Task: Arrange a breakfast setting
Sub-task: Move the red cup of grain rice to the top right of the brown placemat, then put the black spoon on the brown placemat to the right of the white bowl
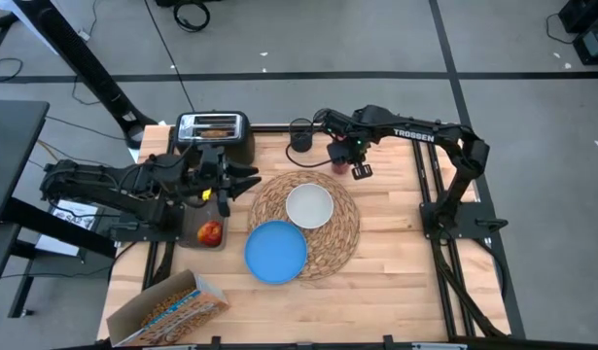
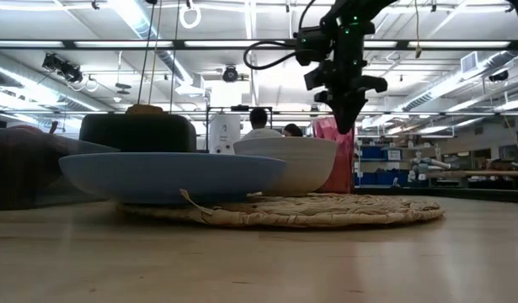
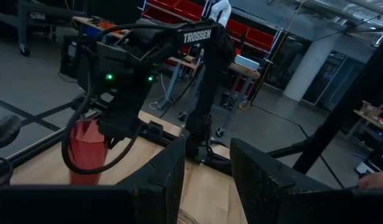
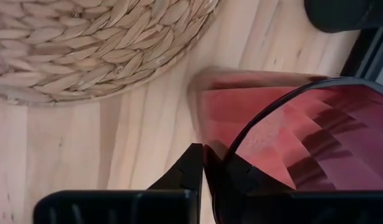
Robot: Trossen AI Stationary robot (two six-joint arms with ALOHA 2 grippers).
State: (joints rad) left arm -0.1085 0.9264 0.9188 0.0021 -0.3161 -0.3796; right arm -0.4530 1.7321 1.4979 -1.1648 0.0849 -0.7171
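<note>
Our right gripper (image 4: 205,163) pinches the red cup's (image 4: 284,130) rim near the table's far edge; we should release gently, keeping it upright.

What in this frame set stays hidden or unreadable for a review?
- Red cup: high view, mostly covered by the right gripper; the right wrist view cuts off its far side.
- Spoon: left wrist view, only its dark bowl at the edge.
- Apple: low view, a dark blur at the edge.
- Toaster contents: high view, too small.
</note>
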